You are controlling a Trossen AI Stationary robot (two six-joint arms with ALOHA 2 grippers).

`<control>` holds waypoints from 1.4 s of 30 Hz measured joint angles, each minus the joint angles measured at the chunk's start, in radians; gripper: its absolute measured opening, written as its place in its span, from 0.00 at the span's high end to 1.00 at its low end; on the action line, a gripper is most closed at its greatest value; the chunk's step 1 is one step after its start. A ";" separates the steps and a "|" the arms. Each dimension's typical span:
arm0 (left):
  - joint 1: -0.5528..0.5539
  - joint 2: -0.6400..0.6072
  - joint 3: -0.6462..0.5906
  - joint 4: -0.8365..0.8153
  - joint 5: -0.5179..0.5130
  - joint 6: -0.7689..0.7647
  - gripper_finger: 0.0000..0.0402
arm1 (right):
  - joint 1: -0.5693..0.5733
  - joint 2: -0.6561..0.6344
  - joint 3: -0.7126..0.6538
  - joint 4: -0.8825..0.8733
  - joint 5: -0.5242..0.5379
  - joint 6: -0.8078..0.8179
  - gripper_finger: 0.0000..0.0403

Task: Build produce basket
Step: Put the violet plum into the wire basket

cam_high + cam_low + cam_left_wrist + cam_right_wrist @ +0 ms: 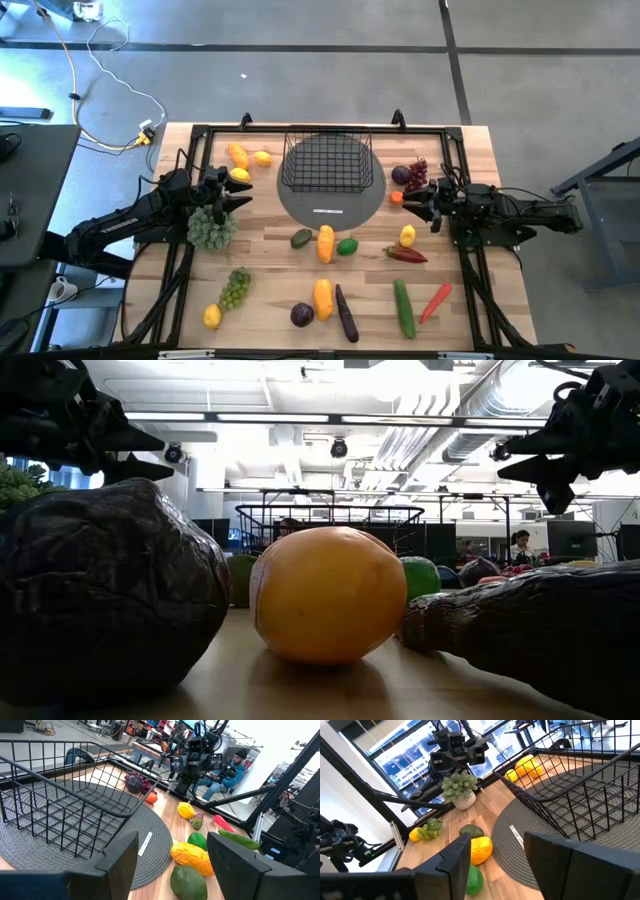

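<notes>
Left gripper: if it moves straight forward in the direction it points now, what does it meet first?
Probably the black wire basket. The left gripper, fingers open and empty, points across the table toward its near side. Height is unclear, so it might meet the round grey mat under the basket instead.

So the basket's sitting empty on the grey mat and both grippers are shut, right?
Not quite: the basket is empty on the grey mat, but both the left gripper and right gripper are open, as each wrist view shows.
</notes>
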 joint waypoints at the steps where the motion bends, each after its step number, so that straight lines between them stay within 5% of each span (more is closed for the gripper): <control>1: 0.000 0.000 0.000 0.000 0.000 0.000 0.44 | 0.000 0.000 0.000 0.000 0.000 -0.002 0.59; 17: 0.000 0.000 0.000 0.000 0.000 0.000 0.44 | 0.000 0.057 0.107 -0.087 0.123 -0.072 0.50; 36: 0.000 0.000 0.000 0.000 0.000 0.000 0.44 | -0.002 0.571 0.450 -0.308 0.423 0.107 0.43; 42: 0.000 0.000 0.000 0.000 0.000 0.000 0.44 | -0.071 0.704 0.589 -0.454 0.428 0.112 0.31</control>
